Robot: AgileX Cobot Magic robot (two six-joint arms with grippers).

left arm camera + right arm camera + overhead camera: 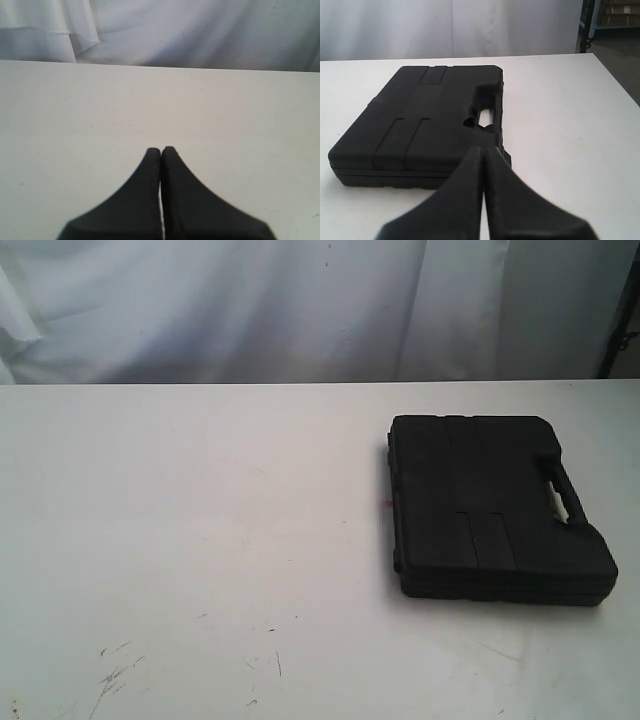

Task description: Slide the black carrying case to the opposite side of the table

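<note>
The black case [495, 505] lies flat on the right part of the white table [200, 540], its handle slot [565, 495] along the right edge. In the right wrist view the case [425, 120] fills the middle, and my right gripper [483, 148] is shut with nothing in it, its tips in front of the near corner by the handle slot [485, 116]; whether they touch it I cannot tell. My left gripper [161, 150] is shut over bare table [75, 110], holding nothing. Neither gripper shows in the exterior view.
A white curtain [300, 300] hangs behind the table's far edge. Dark scuff marks [115, 670] sit near the front left. A tiny red dot [386, 504] lies just left of the case. The table's right edge [615, 80] drops off well to the right of the case.
</note>
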